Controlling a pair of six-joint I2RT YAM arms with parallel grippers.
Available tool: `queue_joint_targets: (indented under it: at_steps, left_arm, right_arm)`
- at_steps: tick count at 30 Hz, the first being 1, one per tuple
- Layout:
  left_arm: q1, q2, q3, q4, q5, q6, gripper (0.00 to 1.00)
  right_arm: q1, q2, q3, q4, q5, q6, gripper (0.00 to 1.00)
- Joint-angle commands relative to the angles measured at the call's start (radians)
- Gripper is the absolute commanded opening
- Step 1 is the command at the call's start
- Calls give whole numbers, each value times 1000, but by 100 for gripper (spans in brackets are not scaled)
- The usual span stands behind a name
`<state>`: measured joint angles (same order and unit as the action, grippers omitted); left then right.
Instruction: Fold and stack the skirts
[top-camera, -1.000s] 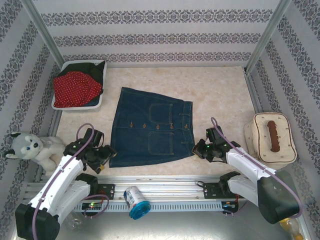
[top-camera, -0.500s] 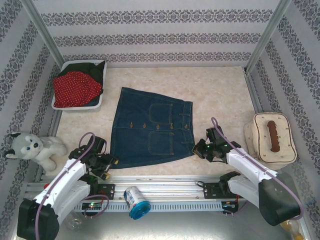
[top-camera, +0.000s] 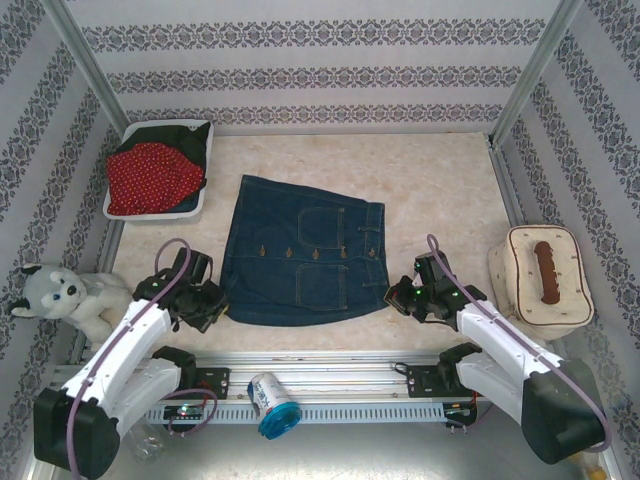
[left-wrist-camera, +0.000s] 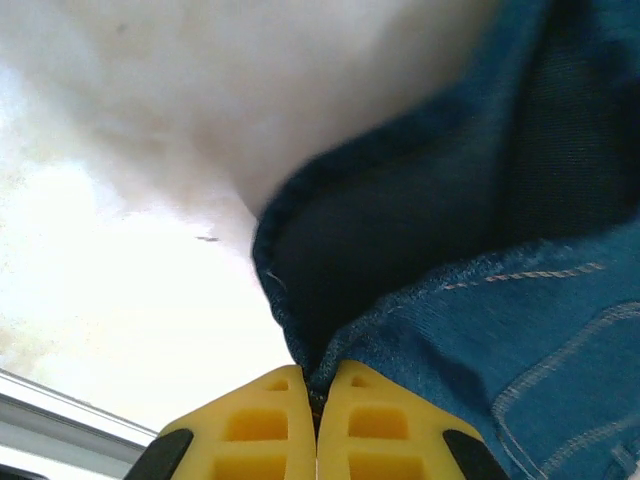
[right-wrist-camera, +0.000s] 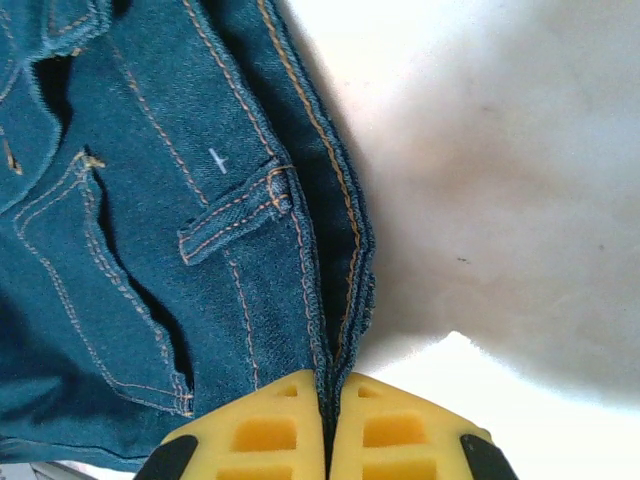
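Denim skirt (top-camera: 300, 262), dark blue, lies spread flat in the middle of the pale table (top-camera: 440, 190). Its front faces up, showing buttons and patch pockets. Its waistband is toward my right and its wider hem toward my left.

My left gripper (top-camera: 214, 305) is at the near left corner of the hem. In the left wrist view, the yellow fingers of this gripper (left-wrist-camera: 317, 405) are pressed together on a fold of the denim skirt's (left-wrist-camera: 450, 250) hem. The cloth rises away from the bright tabletop just beyond them.

My right gripper (top-camera: 397, 296) is at the near corner of the waistband. In the right wrist view its jaws (right-wrist-camera: 330, 405) are clamped on the waistband edge of the denim skirt (right-wrist-camera: 150, 200), just below a belt loop (right-wrist-camera: 235, 215).

At the far left corner of the table sits a white basket (top-camera: 120, 212). It holds a red polka-dot skirt (top-camera: 150, 175) on top and a black skirt (top-camera: 195, 140) bunched behind it.

A plush husky (top-camera: 65, 295) sits off the left edge, near my left arm. A cream padded case (top-camera: 540, 275) with a brown handle rests at the right edge. A can (top-camera: 270, 400) lies on the rail between the two arm bases.
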<state>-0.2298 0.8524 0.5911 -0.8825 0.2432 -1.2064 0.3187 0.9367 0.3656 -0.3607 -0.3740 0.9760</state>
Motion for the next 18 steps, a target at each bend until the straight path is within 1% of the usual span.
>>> queue_joint_targets:
  at_steps: [1, 4, 7, 9, 12, 14, 18]
  left_arm:
    - [-7, -17, 102, -156, -98, 103, 0]
    - [4, 41, 269, -184, -147, 200, 0]
    - [27, 151, 462, -140, -200, 305, 0]
    - [39, 242, 566, -55, -223, 376, 0]
    - [55, 387, 676, 102, -221, 461, 0]
    - [66, 497, 748, 170, -238, 502, 0]
    - [91, 735, 915, 271, -184, 572, 0]
  right_arm:
    - [5, -40, 72, -32, 13, 32, 0]
    - [0, -62, 149, -5, 48, 50, 0]
    - [-23, -28, 235, 25, 88, 42, 0]
    - [-52, 37, 289, 54, 93, 35, 0]
    - [-85, 145, 354, 130, 98, 5, 0]
    - [-116, 230, 404, 183, 86, -6, 0]
    - [-138, 405, 513, 241, 93, -32, 0]
